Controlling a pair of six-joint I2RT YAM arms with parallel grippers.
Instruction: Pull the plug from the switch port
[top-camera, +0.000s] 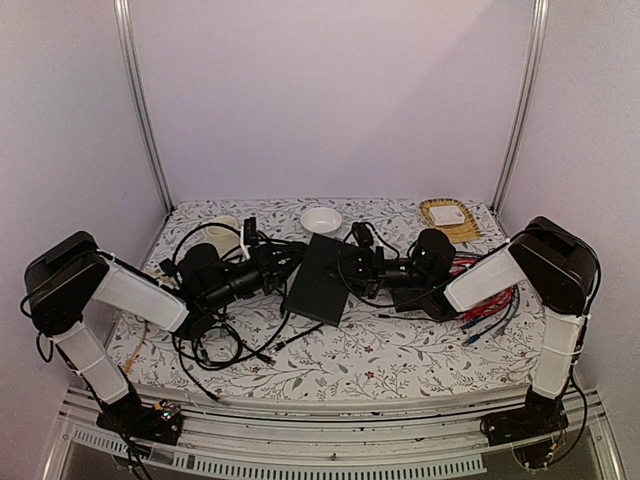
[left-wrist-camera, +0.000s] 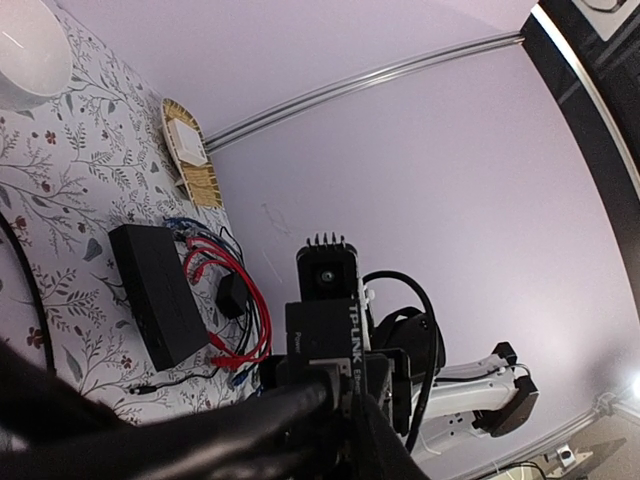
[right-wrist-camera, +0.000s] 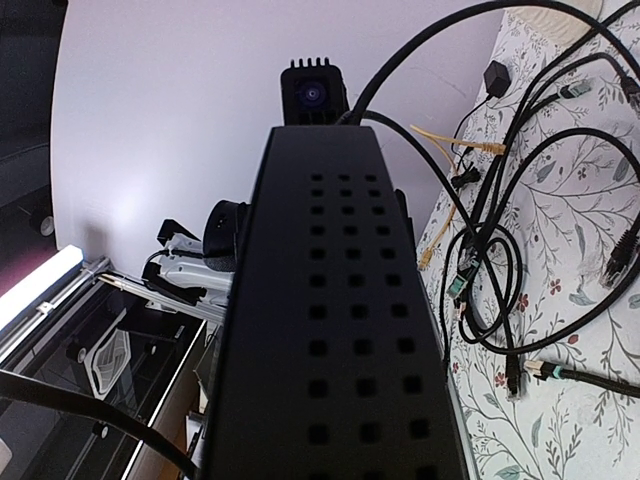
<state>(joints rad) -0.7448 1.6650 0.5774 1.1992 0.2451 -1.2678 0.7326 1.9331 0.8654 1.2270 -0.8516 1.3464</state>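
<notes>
The switch (top-camera: 318, 278) is a flat black box held tilted above the mat between both arms. In the left wrist view its narrow port edge (left-wrist-camera: 335, 325) faces me with white lettering. My left gripper (top-camera: 292, 262) reaches that edge, its dark fingers (left-wrist-camera: 300, 420) closing there. My right gripper (top-camera: 352, 264) is shut on the switch's opposite edge. In the right wrist view the switch's vented face (right-wrist-camera: 340, 330) fills the frame and hides the fingers.
A second black box (top-camera: 425, 300) lies at the right with red and blue cables (top-camera: 490, 300) beside it. Loose black cables (top-camera: 215, 345) sprawl at the left. A white bowl (top-camera: 321, 219), a cup (top-camera: 222, 232) and a woven basket (top-camera: 447, 215) stand at the back.
</notes>
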